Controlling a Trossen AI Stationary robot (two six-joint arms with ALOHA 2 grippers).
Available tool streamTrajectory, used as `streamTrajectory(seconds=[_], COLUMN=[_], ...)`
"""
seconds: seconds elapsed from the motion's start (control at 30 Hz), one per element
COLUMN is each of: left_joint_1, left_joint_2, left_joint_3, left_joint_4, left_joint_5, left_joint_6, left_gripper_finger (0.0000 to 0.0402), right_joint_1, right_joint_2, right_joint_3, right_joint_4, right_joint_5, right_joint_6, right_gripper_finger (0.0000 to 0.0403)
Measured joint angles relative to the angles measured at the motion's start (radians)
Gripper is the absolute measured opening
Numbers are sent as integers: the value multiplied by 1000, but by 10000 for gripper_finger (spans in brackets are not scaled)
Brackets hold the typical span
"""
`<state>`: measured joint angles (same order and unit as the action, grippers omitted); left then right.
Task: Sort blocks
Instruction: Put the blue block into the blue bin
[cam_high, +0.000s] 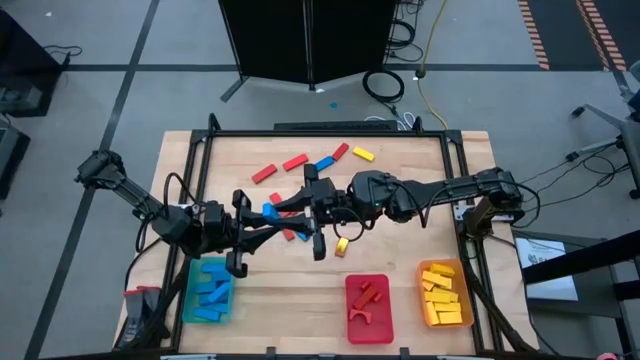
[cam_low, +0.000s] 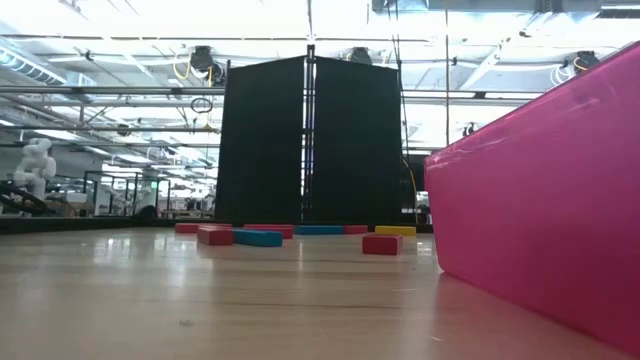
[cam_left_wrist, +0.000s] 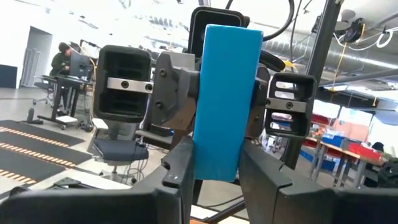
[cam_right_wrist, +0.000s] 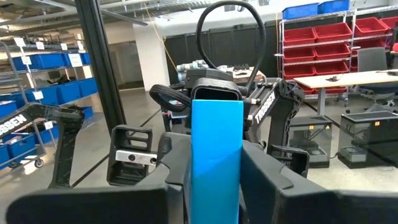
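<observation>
From above, both arms meet at mid-desk (cam_high: 400, 260), the left hand (cam_high: 272, 214) and right hand (cam_high: 300, 205) on one blue block (cam_high: 269, 211). At desk height, red, blue and yellow blocks (cam_low: 381, 243) lie far back beyond the red tray (cam_low: 540, 220). Left wrist: its fingers (cam_left_wrist: 180, 171) pinch the blue block (cam_left_wrist: 225, 99) upright. Right wrist: its fingers (cam_right_wrist: 264, 171) clamp the same blue bar (cam_right_wrist: 216, 158) too.

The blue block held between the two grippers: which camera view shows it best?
The left wrist view: the blue block stands large between the left gripper fingers. The right wrist view shows it between the right gripper fingers, lower end cut off. The high view shows a small piece. The low view misses it.
</observation>
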<state>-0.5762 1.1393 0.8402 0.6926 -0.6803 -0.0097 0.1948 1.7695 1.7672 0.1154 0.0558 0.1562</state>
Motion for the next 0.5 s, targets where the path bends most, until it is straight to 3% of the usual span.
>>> streamTrajectory(seconds=[0.1,0.33,0.5], left_joint_1=[0,-22,-60], left_joint_2=[0,-9,-38], left_joint_3=[0,0,0], left_joint_4=[2,-69,-165], left_joint_5=[-9,-86,-170], left_joint_6=[-1,-12,-40], left_gripper_finger=[98,97,97], right_joint_1=[-8,-20,-26], right_joint_2=[0,-16,-63], right_joint_3=[0,1,1], right_joint_4=[0,-76,-223], right_joint_5=[-4,-12,0], right_joint_6=[0,0,-13], right_gripper_finger=[97,264,301])
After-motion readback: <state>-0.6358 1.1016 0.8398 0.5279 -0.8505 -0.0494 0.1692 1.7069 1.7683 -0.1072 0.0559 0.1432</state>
